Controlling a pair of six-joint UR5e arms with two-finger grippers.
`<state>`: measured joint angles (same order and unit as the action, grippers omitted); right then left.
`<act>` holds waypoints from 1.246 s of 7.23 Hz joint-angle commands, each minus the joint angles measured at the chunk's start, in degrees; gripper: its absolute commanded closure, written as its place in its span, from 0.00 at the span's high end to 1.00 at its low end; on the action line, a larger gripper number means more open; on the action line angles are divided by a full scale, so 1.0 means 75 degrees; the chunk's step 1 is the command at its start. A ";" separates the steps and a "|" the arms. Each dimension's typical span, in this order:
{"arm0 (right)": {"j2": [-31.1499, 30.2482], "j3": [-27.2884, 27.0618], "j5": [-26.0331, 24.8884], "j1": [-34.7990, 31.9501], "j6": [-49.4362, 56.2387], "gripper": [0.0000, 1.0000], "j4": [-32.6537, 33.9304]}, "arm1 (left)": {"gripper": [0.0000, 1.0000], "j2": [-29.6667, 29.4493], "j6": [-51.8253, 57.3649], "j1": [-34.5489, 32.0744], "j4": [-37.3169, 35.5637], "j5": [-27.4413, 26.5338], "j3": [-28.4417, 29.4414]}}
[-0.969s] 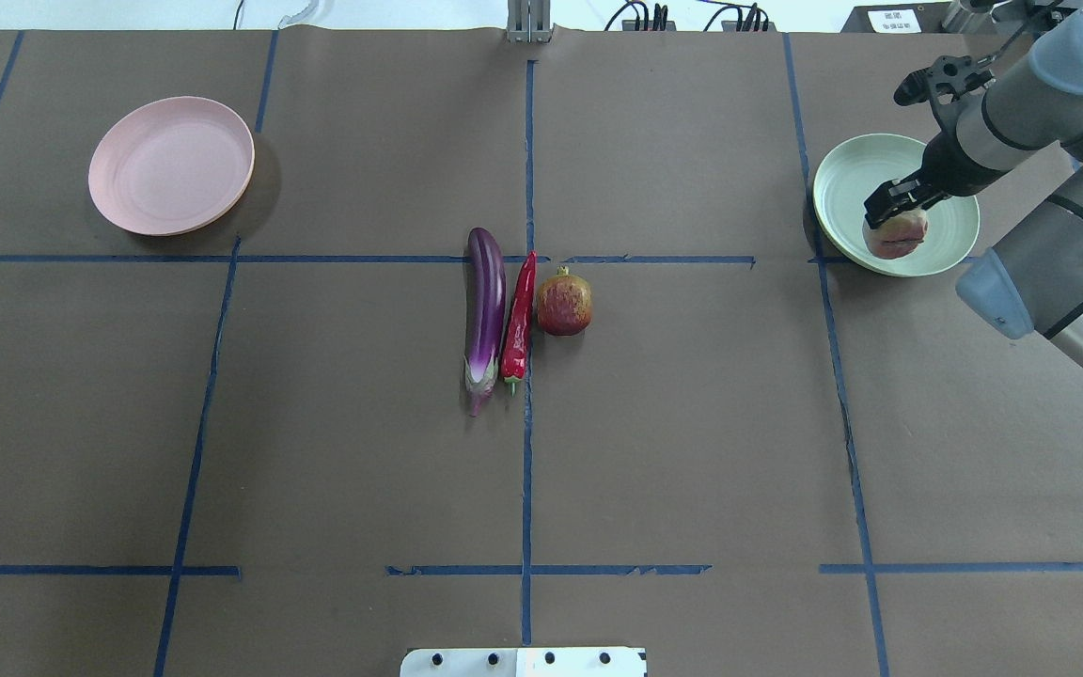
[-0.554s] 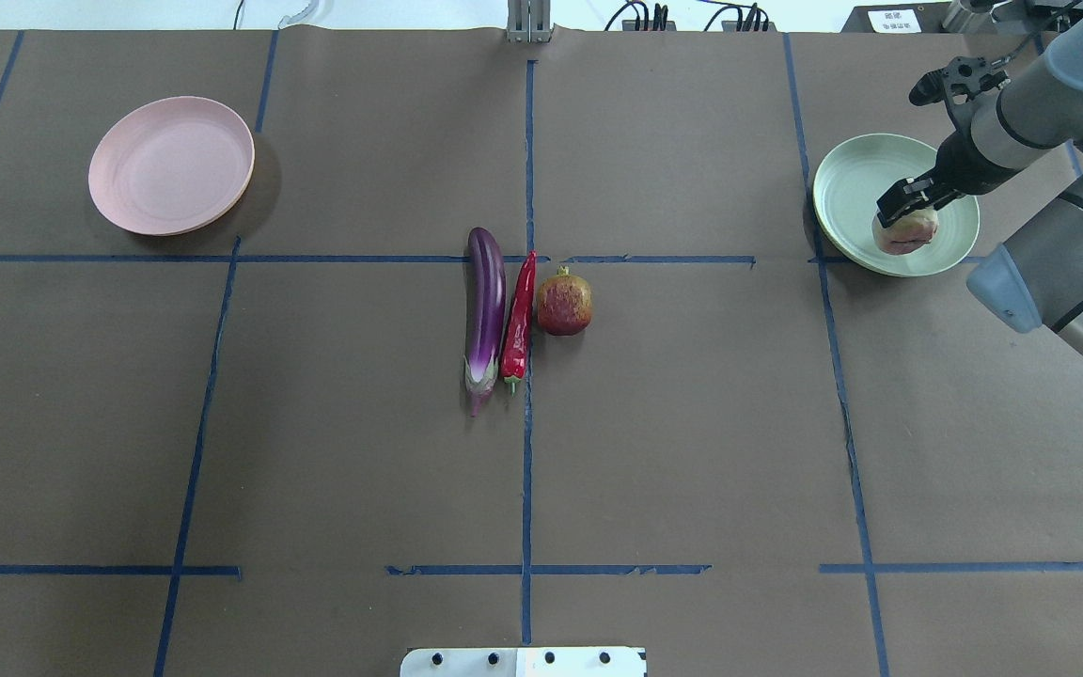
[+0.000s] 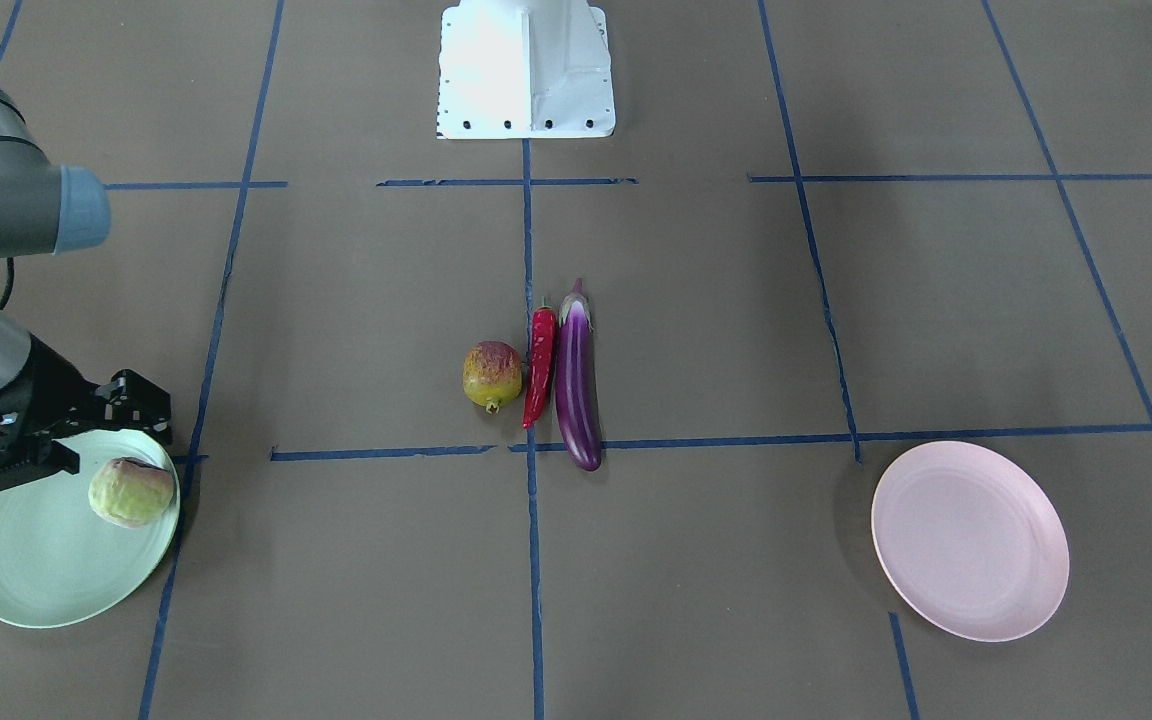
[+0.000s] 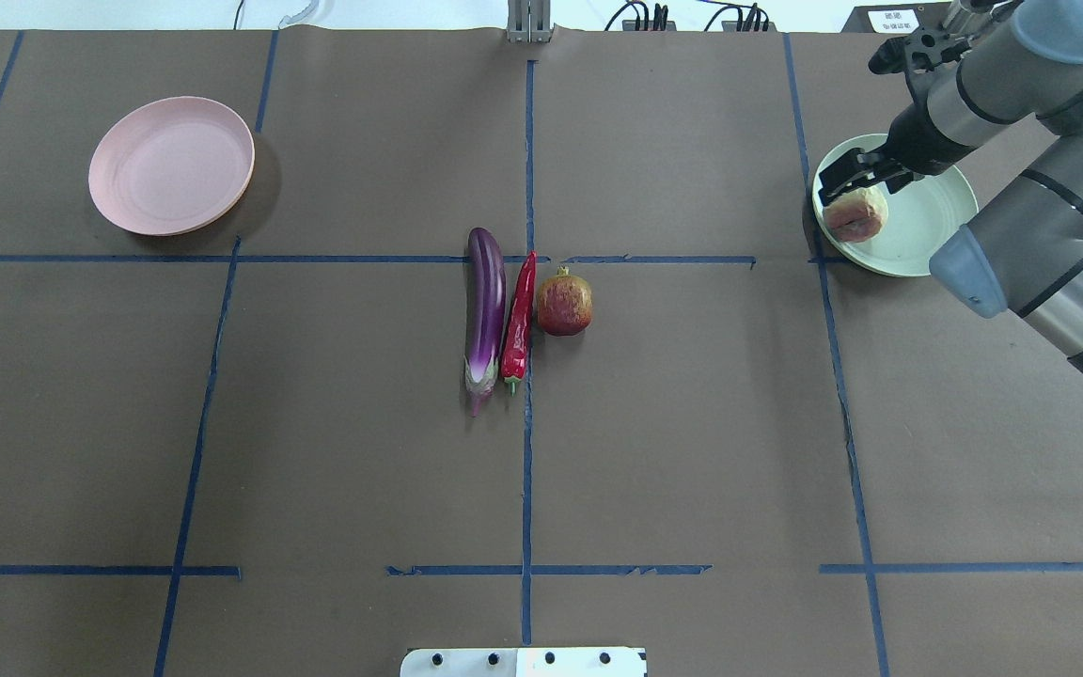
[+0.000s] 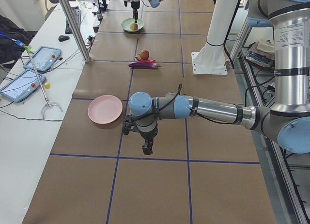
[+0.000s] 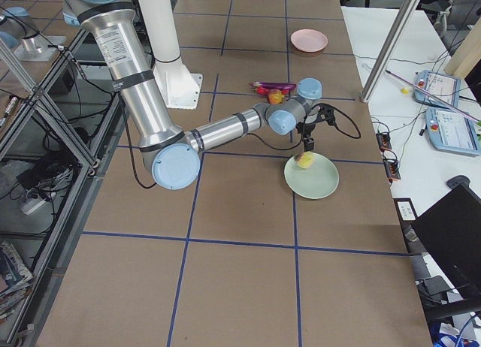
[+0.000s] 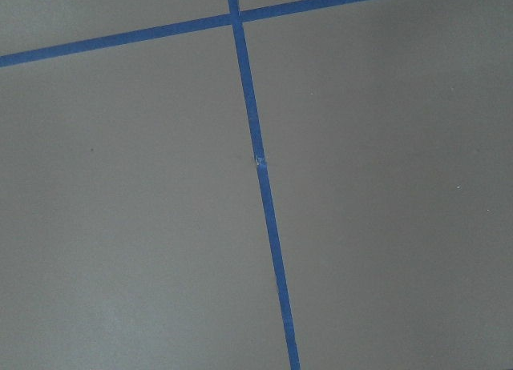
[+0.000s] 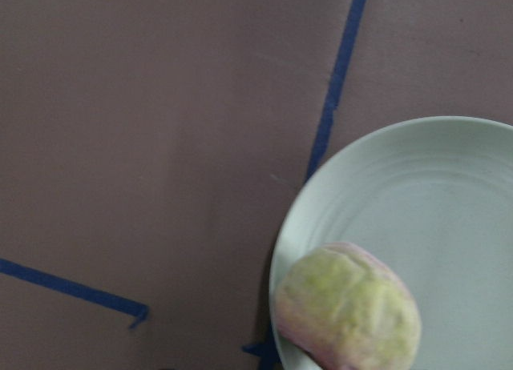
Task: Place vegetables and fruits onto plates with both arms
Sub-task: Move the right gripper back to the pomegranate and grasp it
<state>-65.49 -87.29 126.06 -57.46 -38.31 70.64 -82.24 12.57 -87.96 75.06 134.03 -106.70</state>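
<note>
Overhead: right gripper point(image 4: 859, 181) over mint plate point(image 4: 922, 230) at its 9 o'clock rim, pale green fruit point(image 4: 856, 214) at fingertips; open, not gripping. Mottled fruit point(image 4: 563, 303) at gripper's 8 o'clock, well apart; chili point(image 4: 517, 320) and eggplant point(image 4: 485, 315) beside it, long axes 12–6.
Left-end view: left gripper point(image 5: 147, 147) at pink plate point(image 5: 105, 109) 4 o'clock, vegetables at its 12; finger state unreadable.

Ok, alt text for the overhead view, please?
The right gripper is just above a pale green fruit at the mint plate's left rim. Eggplant, chili and mottled fruit lie side by side mid-table; the pink plate at far left is empty.
</note>
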 commanded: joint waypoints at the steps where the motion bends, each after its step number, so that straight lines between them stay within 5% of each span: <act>1: 0.0980 -0.0092 -0.0724 0.1220 -0.2381 1.00 0.0015 | 1.00 -0.0003 0.0000 -0.0002 0.0000 0.0000 0.0000; 2: 0.1496 -0.0034 -0.1670 0.2074 -0.3390 1.00 0.0062 | 1.00 -0.0003 0.0000 0.0010 0.0012 0.0000 0.0000; 4: 0.2702 0.0024 -0.2938 0.3039 -0.4112 1.00 0.1646 | 1.00 -0.0003 0.0000 0.0010 0.0012 0.0000 0.0000; 9: 0.2861 0.0563 -0.3377 0.3476 -0.4080 1.00 0.1773 | 1.00 -0.0003 0.0000 0.0010 -0.0011 -0.0012 0.0011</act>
<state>-43.77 -83.96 101.40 -32.22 -69.21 83.96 -82.25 12.57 -87.96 74.99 134.01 -106.62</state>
